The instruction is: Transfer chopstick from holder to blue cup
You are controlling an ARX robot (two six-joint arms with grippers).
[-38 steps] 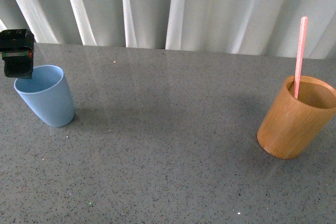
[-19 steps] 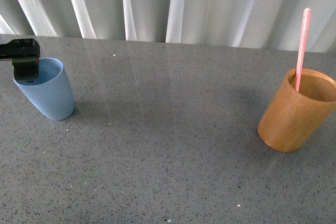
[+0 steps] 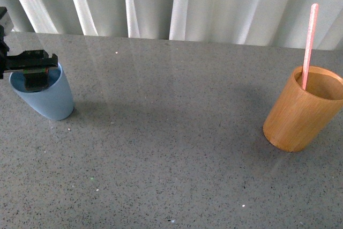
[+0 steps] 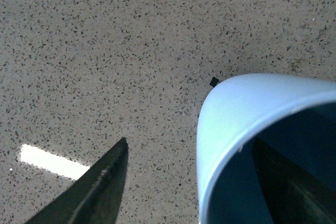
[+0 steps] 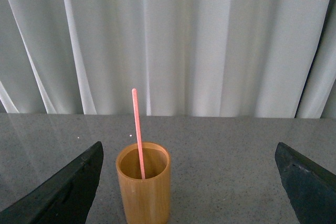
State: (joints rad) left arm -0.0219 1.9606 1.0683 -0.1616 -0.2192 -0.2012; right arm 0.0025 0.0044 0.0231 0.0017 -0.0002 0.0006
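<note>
My right gripper [image 5: 189,146] hung short of the holder [image 3: 300,113] with its jaws spread wide and nothing in them. It was lined up so the holder sat between them, though left of centre, I'd guess so it could go straight in for the stick. The holder stood upright by the right edge of the worktop [image 3: 171,148]. The chopstick [image 3: 308,41] was in it, poking well above the rim and leaning on the far side of the mouth, which left plenty of bare stick to pinch. A bit further back, by the left edge, sat the blue cup [image 3: 51,103]. My left gripper [image 4: 191,148] was on it with its jaws apart, straddling the rim: one finger [image 4: 100,187] outside with a gap to the wall, the other down inside. It wasn't squeezing as far as I could see, probably just there to steady the light cup so it wouldn't tip when the stick dropped in. Beyond the far edge was just the white curtain [image 3: 214,4].
</note>
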